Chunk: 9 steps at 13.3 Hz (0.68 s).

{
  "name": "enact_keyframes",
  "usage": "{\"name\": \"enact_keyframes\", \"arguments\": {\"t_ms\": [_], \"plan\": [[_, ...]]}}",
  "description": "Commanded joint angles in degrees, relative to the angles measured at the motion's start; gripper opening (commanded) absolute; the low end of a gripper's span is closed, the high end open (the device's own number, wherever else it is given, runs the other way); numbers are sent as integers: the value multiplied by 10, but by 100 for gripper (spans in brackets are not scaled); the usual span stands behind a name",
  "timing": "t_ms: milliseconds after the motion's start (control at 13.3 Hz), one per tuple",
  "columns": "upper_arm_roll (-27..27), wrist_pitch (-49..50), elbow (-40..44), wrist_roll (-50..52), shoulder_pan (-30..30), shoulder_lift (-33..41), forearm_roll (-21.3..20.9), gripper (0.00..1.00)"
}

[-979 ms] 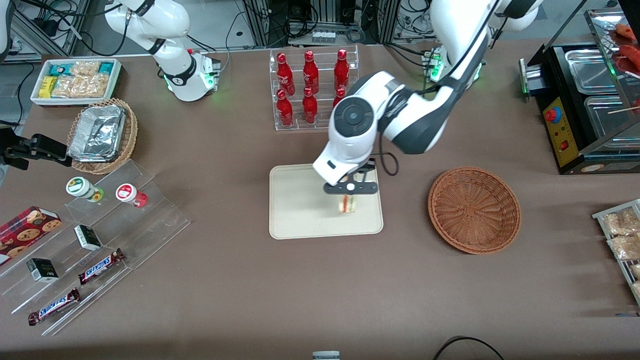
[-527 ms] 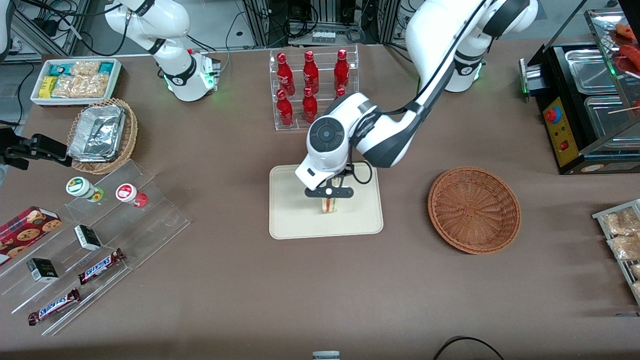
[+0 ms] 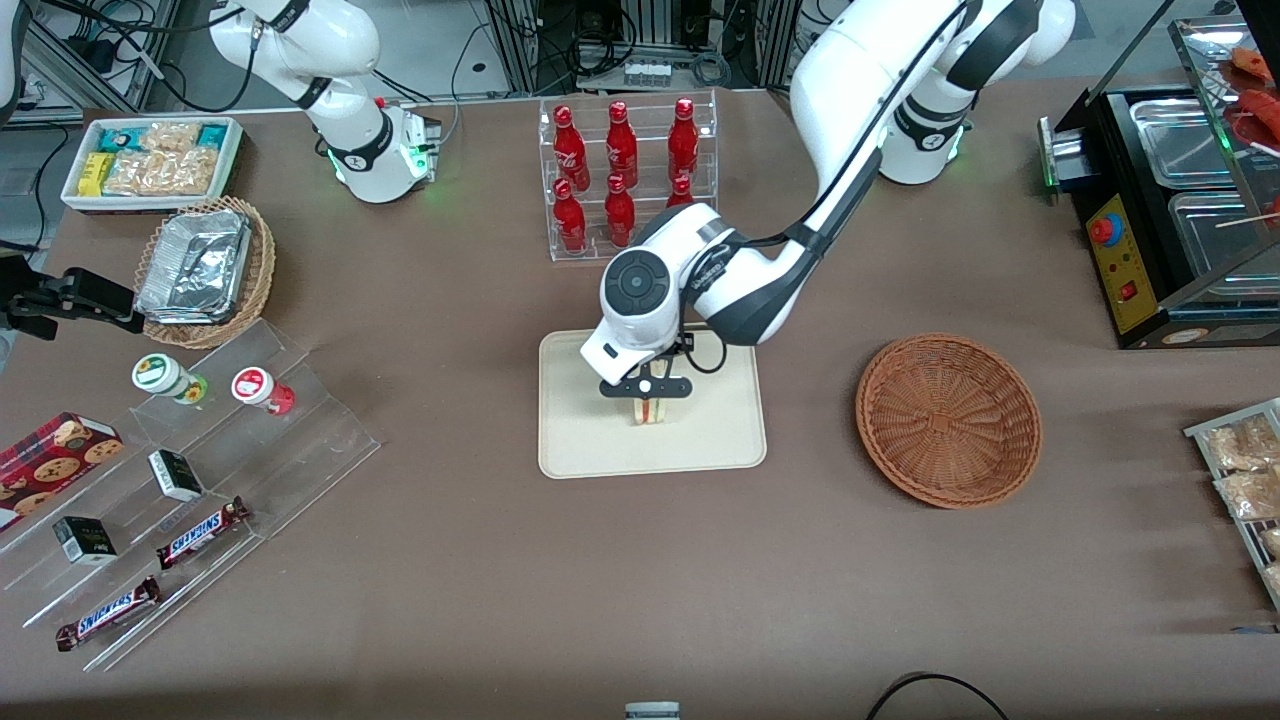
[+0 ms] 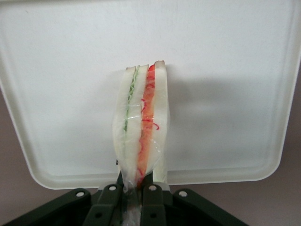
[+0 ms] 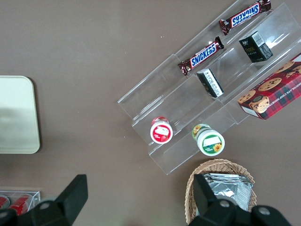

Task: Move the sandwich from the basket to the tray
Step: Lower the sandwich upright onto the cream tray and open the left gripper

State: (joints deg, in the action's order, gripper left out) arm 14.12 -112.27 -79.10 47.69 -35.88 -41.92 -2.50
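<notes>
We held the soft, film-wrapped sandwich (image 4: pixel 140 141) by its wrapper edge, gripper (image 4: pixel 136 190) jaws clamped on it, low over the tray (image 3: pixel 580 440)

My left arm reaches out from base, elbow bent, wrist pointing straight down. My gripper (image 3: pixel 646 389) hangs low over tray (image 3: pixel 580 440), fingers (image 4: pixel 151 197) closed on sandwich (image 4: pixel 141 136), holding it upright.
</notes>
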Motion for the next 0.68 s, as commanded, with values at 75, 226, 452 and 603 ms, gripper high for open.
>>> {"name": "enact_keyframes", "arguments": {"t_ms": [75,226,452,603], "plan": [[-9,-15,-9,34,-13,-3,-5,0],[-9,-31,-24,35,-14,-2,-6,0],[-9,-32,-27,33,-15,-3,-6,20],[-9,-29,-25,28,-14,0,-4,100]]}}
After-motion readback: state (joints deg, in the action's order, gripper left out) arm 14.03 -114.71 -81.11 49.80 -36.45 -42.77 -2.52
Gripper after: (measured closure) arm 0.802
